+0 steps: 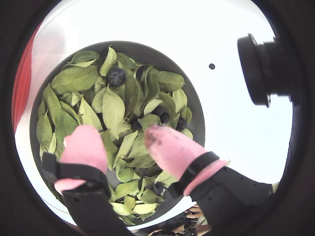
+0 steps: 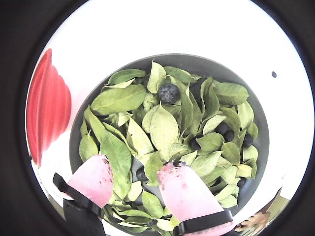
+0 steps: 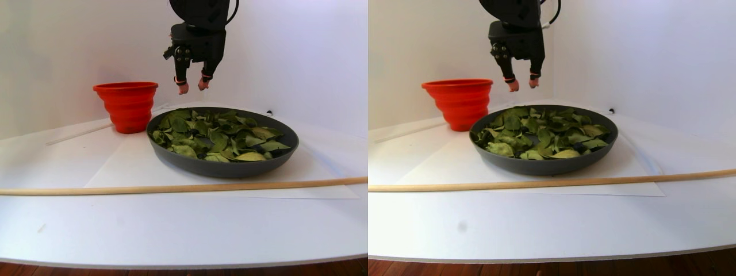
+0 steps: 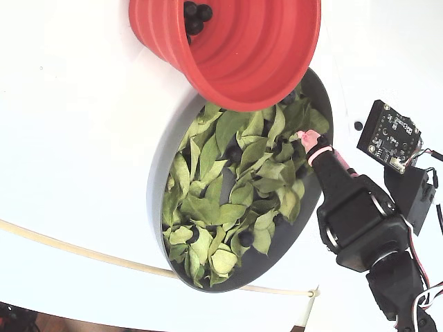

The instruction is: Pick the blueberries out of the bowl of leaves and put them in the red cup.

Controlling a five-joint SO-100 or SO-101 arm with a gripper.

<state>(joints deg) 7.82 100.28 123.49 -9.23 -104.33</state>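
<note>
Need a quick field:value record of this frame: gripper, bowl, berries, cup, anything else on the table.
gripper: open, empty, pink fingertips; hangs above the bowl, clear of the leaves in the stereo pair view
bowl: dark grey, shallow, on the white table
leaves: green, cover most of the bowl floor
blueberries in bowl: several; one lies fully exposed on top, others half hidden between leaves
red cup: upright beside the bowl
blueberries in cup: a few dark ones at the bottom
other: wooden stick lying on the table in front of the bowl
</note>
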